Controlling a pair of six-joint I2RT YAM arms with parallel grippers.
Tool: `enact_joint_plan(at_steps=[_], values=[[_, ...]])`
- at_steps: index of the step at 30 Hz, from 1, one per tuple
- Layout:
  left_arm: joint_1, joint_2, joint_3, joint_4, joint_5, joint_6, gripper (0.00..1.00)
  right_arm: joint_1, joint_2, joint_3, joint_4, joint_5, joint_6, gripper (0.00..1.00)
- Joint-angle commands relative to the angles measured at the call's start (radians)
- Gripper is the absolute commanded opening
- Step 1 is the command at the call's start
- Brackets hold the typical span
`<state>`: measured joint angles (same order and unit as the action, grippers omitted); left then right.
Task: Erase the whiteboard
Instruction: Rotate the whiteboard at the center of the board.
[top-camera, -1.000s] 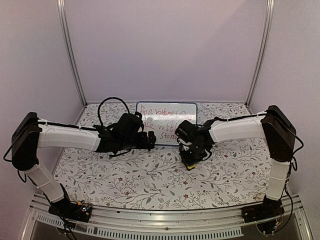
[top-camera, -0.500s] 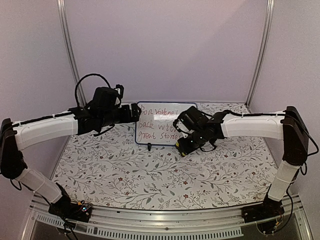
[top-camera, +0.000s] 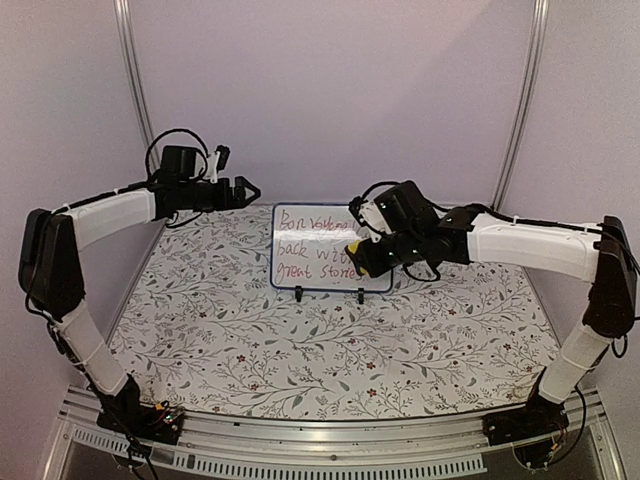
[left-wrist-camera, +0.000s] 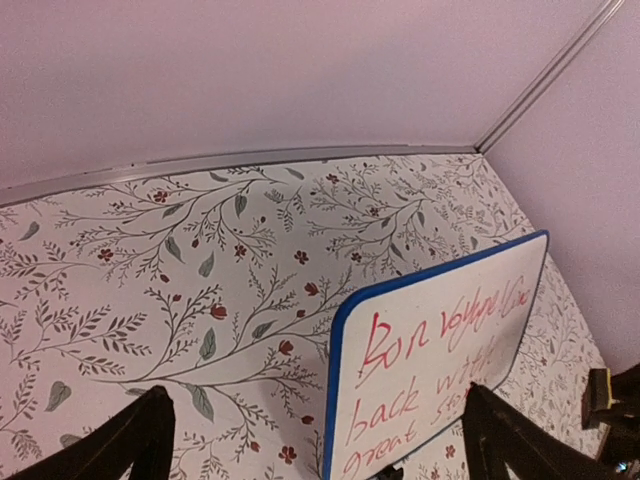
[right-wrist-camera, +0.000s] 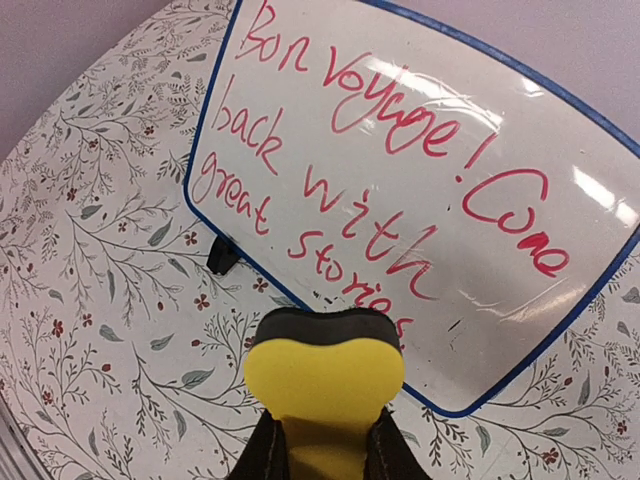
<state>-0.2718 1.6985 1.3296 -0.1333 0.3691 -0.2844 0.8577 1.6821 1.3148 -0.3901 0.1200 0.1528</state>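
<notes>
Swinging out to the far left, the left arm (top-camera: 110, 213) has cleared the board, jaws wide and empty; the small white, blue-framed whiteboard (top-camera: 315, 250) stands upright at the far middle of the floral-patterned surface (top-camera: 300, 345), red writing untouched; the right arm (top-camera: 520, 243) has advanced to its right part, jaws clamped on a yellow sponge eraser (right-wrist-camera: 325, 385), so wiping looks imminent; the right wrist view shows the whole message, partly hidden from above.

Pale lilac walls (top-camera: 330, 100) stood on three sides, with slim metal posts (top-camera: 141, 100) at the back corners. A white cloth (top-camera: 330, 350) printed with grey twigs and small red flowers lay spread between them.
</notes>
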Motion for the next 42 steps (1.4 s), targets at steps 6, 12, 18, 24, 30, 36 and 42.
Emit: enact_joint_plan(at_steps=[6,12,18,24,30,36,42], values=[[0.087,0.199,0.081,0.173,0.439,-0.015,1.00,-0.034,-0.156,-0.071,0.063,0.022,-0.001,0.11],[0.086,0.289,0.099,0.259,0.529,-0.052,0.88,-0.034,-0.167,-0.069,0.066,0.031,-0.007,0.12],[0.087,0.359,0.146,0.266,0.570,-0.054,0.70,-0.035,-0.157,-0.066,0.060,0.029,-0.007,0.12],[0.086,0.397,0.148,0.320,0.597,-0.082,0.64,-0.035,-0.154,-0.064,0.055,0.032,-0.006,0.12],[0.080,0.437,0.153,0.382,0.626,-0.128,0.49,-0.035,-0.152,-0.049,0.051,0.032,-0.008,0.13],[0.068,0.463,0.173,0.386,0.633,-0.136,0.41,-0.035,-0.140,-0.039,0.046,0.032,-0.013,0.12],[0.065,0.467,0.168,0.395,0.645,-0.141,0.33,-0.036,-0.132,-0.036,0.045,0.034,-0.015,0.13]])
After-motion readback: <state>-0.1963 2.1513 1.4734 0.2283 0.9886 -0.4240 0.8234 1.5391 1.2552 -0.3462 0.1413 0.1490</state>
